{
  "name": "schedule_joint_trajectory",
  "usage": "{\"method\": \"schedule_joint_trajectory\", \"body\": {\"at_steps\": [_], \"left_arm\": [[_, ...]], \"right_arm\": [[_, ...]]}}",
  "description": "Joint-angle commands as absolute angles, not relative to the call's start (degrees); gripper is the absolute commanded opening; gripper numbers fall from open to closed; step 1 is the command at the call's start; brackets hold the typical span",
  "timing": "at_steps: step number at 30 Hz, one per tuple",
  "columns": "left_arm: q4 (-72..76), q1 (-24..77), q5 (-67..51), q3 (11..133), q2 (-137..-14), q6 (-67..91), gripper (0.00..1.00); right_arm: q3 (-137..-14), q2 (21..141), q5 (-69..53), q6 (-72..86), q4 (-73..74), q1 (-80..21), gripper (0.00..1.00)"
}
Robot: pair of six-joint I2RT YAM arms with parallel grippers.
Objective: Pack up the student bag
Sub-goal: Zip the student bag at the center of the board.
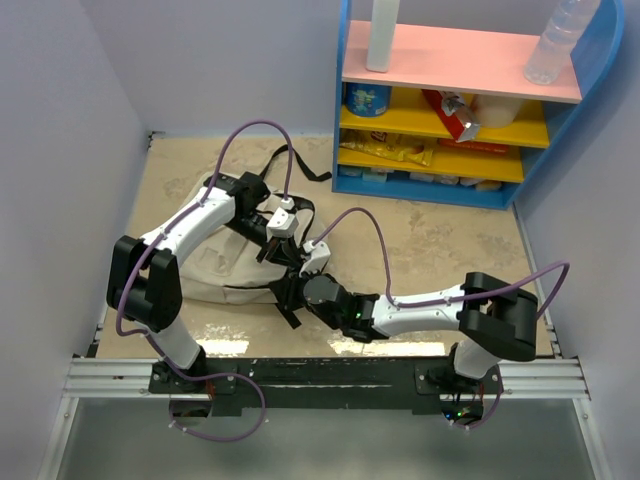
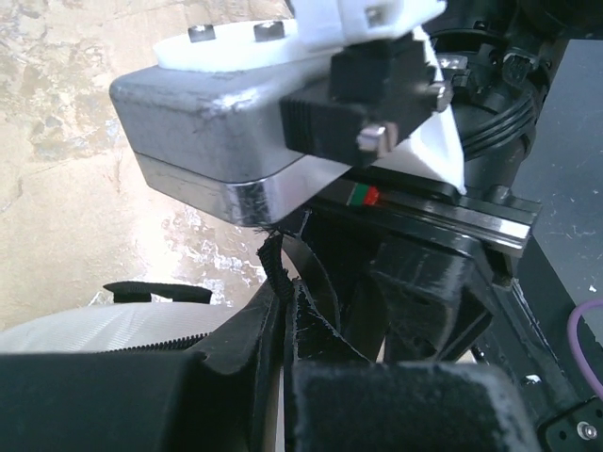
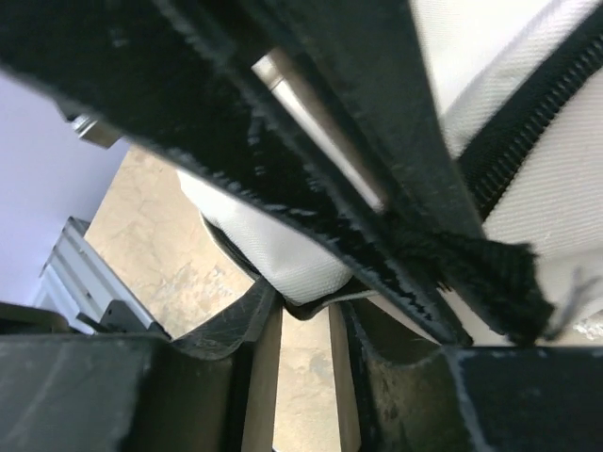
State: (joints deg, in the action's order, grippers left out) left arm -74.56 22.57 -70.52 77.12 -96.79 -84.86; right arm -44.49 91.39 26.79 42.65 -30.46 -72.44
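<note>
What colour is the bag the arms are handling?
The bag is beige, with black straps; it shows clearest in the top view.

The student bag [image 1: 213,262] lies on the table [image 1: 430,240], left of and before the shelf [image 1: 455,52].

one student bag [image 1: 215,262] on the table [image 1: 430,240], toward its left edge. two arms, the left arm [image 1: 190,230] and the right arm [image 1: 420,303], and two grippers: left gripper [image 2: 290,330], right gripper [image 3: 301,348]. one shelf unit [image 1: 343,130] at the far right corner, holding one tall white container [image 1: 381,35], one clear bottle [image 1: 560,40], one blue tin [image 1: 367,100] and one red packet [image 1: 450,112]. the yellow packets [image 1: 385,150] below are too crowded to count.
</note>
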Motion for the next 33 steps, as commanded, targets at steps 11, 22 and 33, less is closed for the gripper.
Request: {"method": "schedule_joint_trajectory", "body": {"at_steps": [11,22,33], "left_arm": [[-75.3,23.2,-78.2,78.1,-96.5,-87.9,0.06],[-75.3,24.4,-80.4,82.6,-101.0,-86.6,0.06],[-75.2,26.3,-79.5,93.3,-108.8,-83.9,0.06]], "right_arm": [[-36.2,80.5,36.1,48.3,-22.9,-72.7,0.0],[-30.1,72.9,33.1,47.2,-19.2,-74.5,0.0],[-29.9,70.0,34.1,46.0,-15.3,-80.9,0.0]]}}
